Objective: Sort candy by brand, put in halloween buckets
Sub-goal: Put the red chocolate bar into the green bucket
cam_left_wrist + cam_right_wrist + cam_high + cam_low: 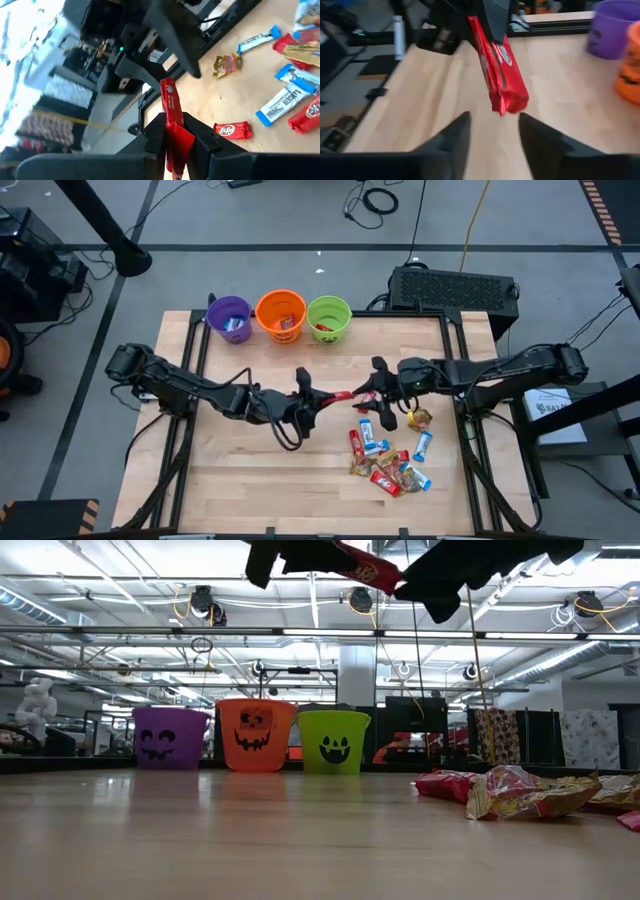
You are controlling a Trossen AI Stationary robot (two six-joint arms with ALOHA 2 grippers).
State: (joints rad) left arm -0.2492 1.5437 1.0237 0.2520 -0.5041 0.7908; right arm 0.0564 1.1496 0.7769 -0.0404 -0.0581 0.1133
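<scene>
The left gripper (309,402) pinches a red KitKat bar (338,396) above the table. The right gripper (492,131) is open, fingers apart, just off the bar's free end.

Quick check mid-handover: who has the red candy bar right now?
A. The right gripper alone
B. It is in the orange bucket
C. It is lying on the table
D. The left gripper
D: the left gripper is clamped on one end of the red candy bar, held in the air above the table, while the right gripper has its fingers spread with the bar's free end clear of them.
</scene>
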